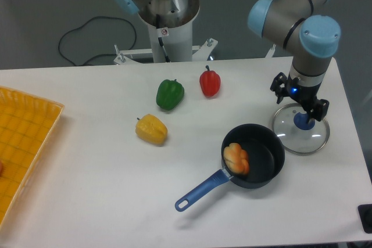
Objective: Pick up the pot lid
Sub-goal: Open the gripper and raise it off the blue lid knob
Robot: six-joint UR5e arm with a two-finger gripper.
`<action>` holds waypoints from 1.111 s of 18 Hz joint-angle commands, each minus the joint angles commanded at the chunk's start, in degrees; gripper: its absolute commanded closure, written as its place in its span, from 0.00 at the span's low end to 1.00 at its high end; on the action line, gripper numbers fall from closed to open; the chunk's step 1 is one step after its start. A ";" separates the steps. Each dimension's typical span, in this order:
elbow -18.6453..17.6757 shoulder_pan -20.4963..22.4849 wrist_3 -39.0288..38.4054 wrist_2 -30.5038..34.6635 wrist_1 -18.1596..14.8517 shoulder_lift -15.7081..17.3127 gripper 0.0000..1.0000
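A black pan holds something orange — yellow pepper, green pepper, red pepper lie apart.

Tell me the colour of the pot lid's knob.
Blue; the knob shows in the camera view.

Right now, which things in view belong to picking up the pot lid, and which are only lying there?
For the job:
gripper
glass lid with its blue knob

Just lying about:
black pan
orange item inside it
red pepper
green pepper
yellow pepper
yellow box
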 joint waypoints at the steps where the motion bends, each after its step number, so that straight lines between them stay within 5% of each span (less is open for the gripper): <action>1: 0.00 0.17 -0.09 0.00 -0.18 0.26 0.00; 8: -0.09 2.98 -0.35 -2.55 -1.68 1.67 0.00; 14: -5.44 8.26 -0.87 -3.61 -1.24 2.63 0.00; 20: -5.89 8.88 -1.40 -3.08 -2.11 3.17 0.00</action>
